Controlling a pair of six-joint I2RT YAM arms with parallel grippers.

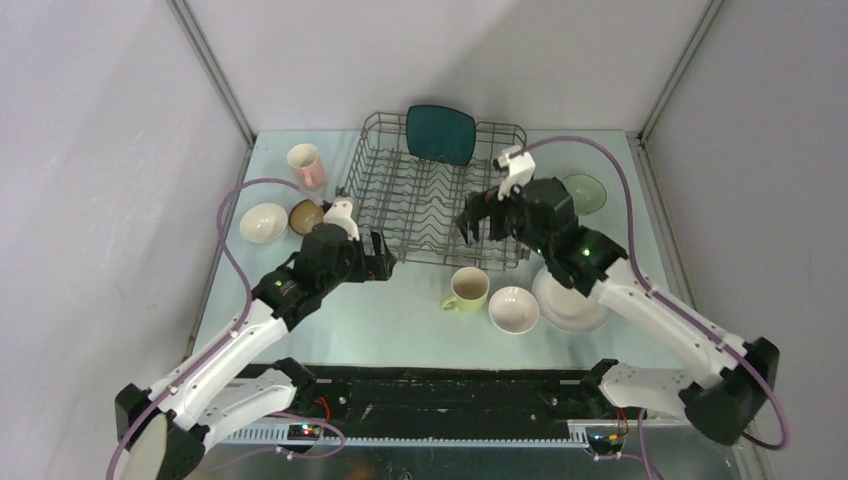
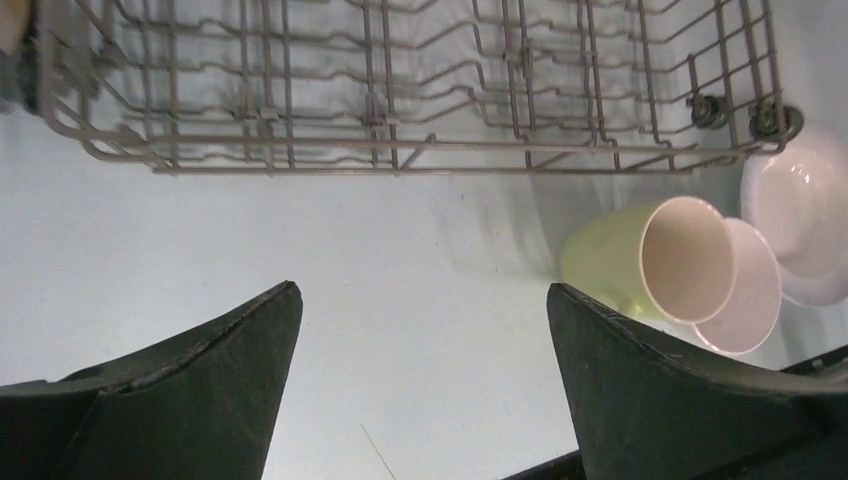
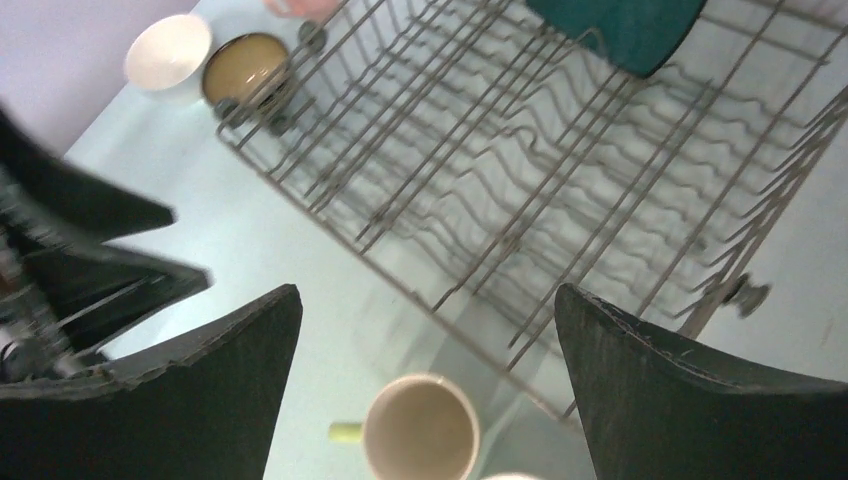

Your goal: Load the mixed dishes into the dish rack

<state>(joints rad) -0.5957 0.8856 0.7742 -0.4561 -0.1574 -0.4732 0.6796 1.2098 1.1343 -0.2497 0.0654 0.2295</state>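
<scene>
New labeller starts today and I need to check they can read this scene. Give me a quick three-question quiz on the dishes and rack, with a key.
1. True or false: the teal square plate stands on edge in the dish rack.
2. Which dish lies to the right of the rack? A pink cup, B pale green bowl, C dark brown bowl.
3. How many dishes sit just outside the rack's near edge?

Key: 1 true. 2 B. 3 three: the yellow-green mug, a white bowl and the white round plate.
</scene>
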